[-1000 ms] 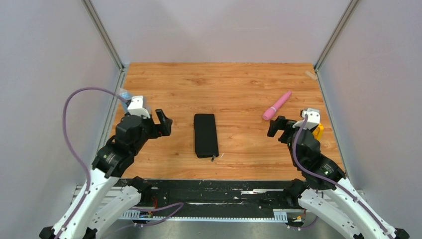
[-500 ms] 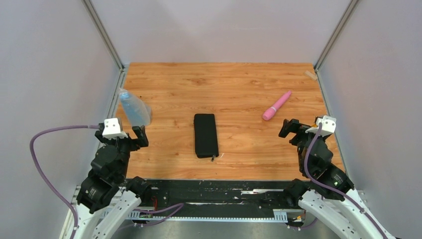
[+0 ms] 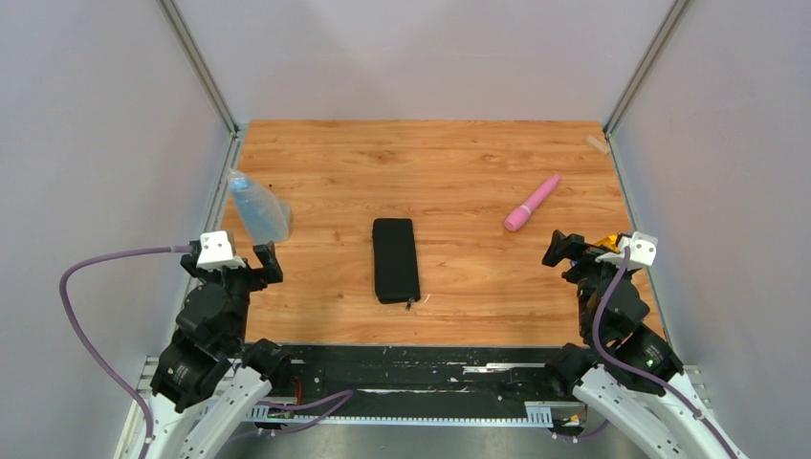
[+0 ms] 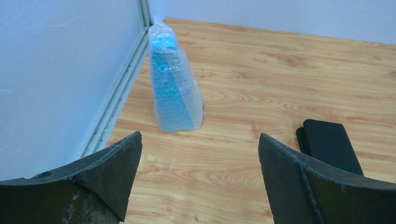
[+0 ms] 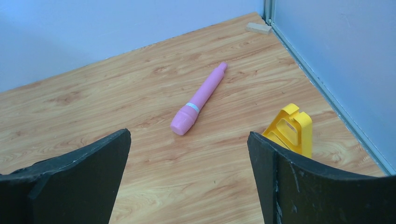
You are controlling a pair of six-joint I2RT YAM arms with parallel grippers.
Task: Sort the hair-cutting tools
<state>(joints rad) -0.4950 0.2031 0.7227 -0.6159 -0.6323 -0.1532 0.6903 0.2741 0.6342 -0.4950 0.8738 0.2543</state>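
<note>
No hair-cutting tools show in any view. A flat black zipped case [image 3: 395,259] lies shut in the middle of the wooden table, and its corner shows at the right of the left wrist view [image 4: 329,144]. My left gripper [image 3: 244,271] hangs open near the front left, with only bare wood between its fingers [image 4: 200,135]. My right gripper [image 3: 585,256] is open near the front right, over bare wood [image 5: 188,133]. Neither gripper holds or touches anything.
A translucent blue bottle [image 3: 258,212] in bubble wrap stands by the left wall [image 4: 173,84]. A pink tapered tool [image 3: 532,203] lies at the right [image 5: 198,100]. A yellow plastic piece [image 3: 606,241] stands by my right fingers [image 5: 290,129]. A small wood block [image 3: 598,144] sits in the far right corner.
Both arms have moved apart toward the side walls. The left one has left the blue bottle's spot, uncovering the bottle. Both grippers stayed open.
</note>
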